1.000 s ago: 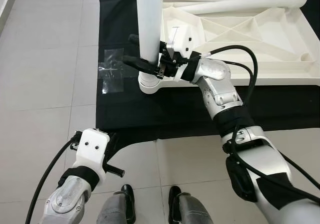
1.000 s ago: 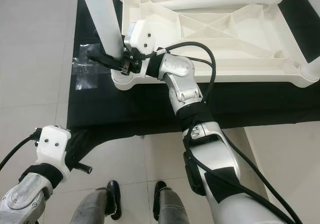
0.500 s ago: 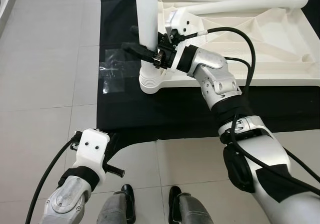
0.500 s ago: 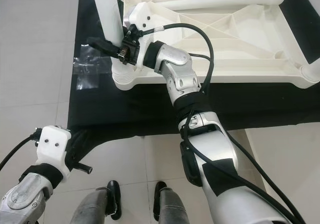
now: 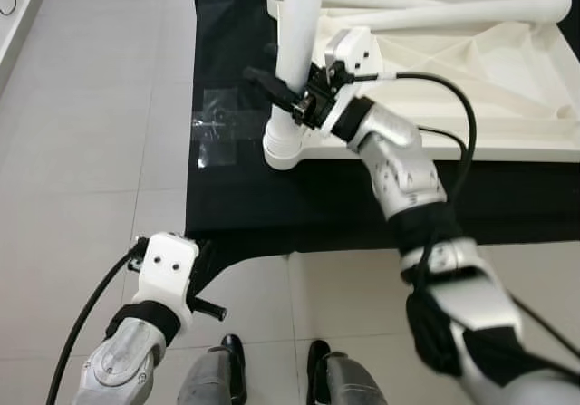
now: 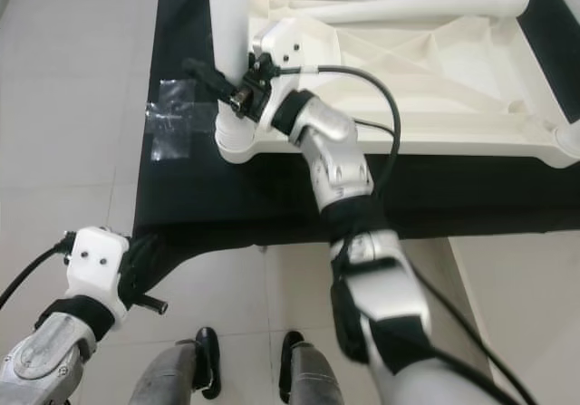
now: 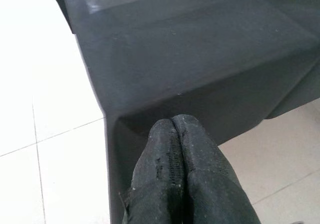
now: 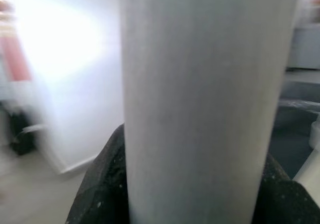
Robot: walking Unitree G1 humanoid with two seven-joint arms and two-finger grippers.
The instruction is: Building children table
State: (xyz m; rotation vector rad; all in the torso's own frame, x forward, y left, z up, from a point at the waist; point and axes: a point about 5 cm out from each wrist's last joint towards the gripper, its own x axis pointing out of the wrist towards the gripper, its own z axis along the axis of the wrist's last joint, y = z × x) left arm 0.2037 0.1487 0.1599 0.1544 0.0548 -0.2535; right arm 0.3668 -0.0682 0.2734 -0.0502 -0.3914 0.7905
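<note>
- Right gripper (image 5: pixel 283 91) pinches the upright white table leg (image 5: pixel 297 43) at the tabletop's (image 5: pixel 507 79) near-left corner socket.
- Left gripper (image 7: pixel 187 179), fingers pressed together, hangs near the black cloth (image 5: pixel 236 197).

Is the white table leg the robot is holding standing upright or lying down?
Upright. The table leg rises from the corner socket of the upside-down tabletop, with the right end effector clamped around it; two other legs lie flat across the tabletop.

Floor (image 5: pixel 82 133) is pale grey tile w/ thin grout lines, evenly lit, no hard shadows. A black cloth (image 5: pixel 299 197) lies flat over the work table, front edge near me, corner drooping at left. Clear tape patch (image 5: pixel 217 124) sticks along cloth's left edge.
</note>
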